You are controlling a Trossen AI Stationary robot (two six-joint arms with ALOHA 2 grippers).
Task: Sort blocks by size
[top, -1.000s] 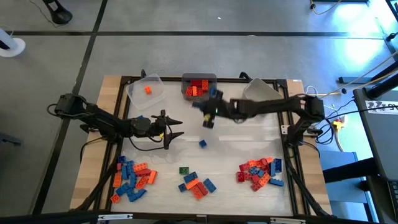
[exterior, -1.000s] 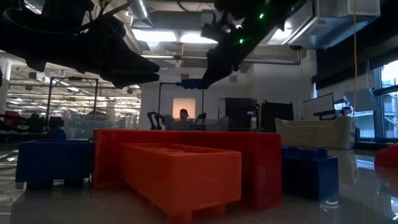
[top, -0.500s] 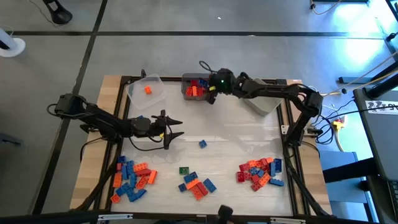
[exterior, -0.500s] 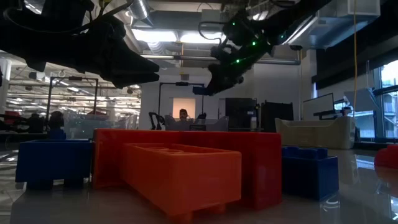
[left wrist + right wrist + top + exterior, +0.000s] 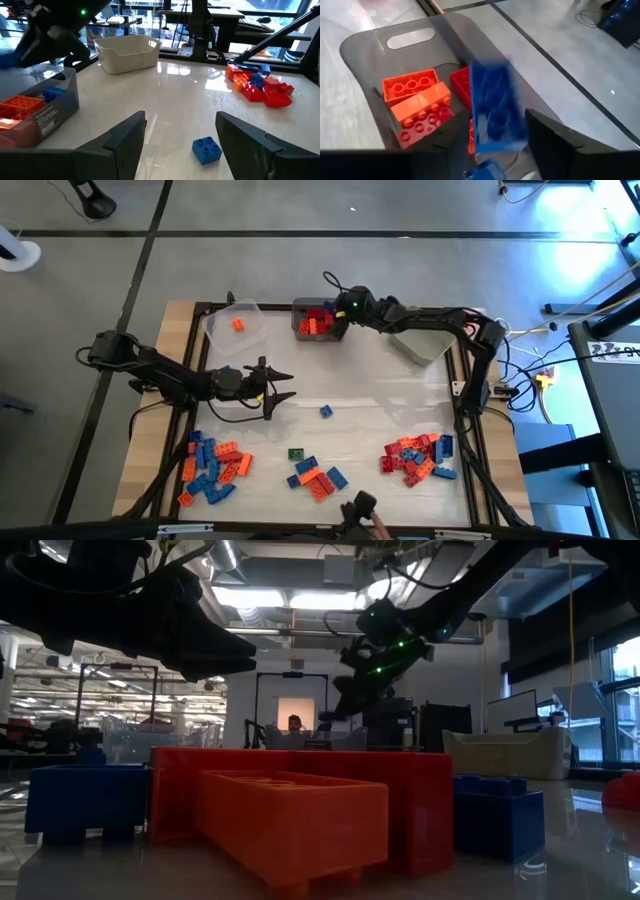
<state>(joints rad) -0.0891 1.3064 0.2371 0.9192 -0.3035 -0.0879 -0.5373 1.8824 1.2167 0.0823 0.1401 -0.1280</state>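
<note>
Red, orange, blue and green blocks lie in three heaps near the table's front: left [image 5: 212,463], middle [image 5: 315,476] and right [image 5: 416,455]. One blue block [image 5: 326,411] lies alone at mid-table. My right gripper [image 5: 334,321] hangs over the grey bin [image 5: 322,305] at the far edge, which holds red and orange blocks [image 5: 417,102]. A blurred blue block [image 5: 494,102] shows between and beyond its open fingers. My left gripper [image 5: 289,386] waits open, left of centre, with the lone blue block [image 5: 206,150] ahead of it. My right gripper has the blue block's near end [image 5: 495,140] between its fingertips, above the grey bin. The block is blurred, and I cannot tell whether the fingers touch it.
A clear bin [image 5: 236,326] with one orange block stands at the far left. A white bin [image 5: 421,340] stands at the far right, under my right arm. A dark object with a hand [image 5: 362,512] shows at the near edge. Bare tabletop lies at mid-table.
My right gripper has swung from mid-table toward the far edge with the blue block, and now hangs over the grey bin a little lower than before. A dark object with a hand has come into view at the near edge.
</note>
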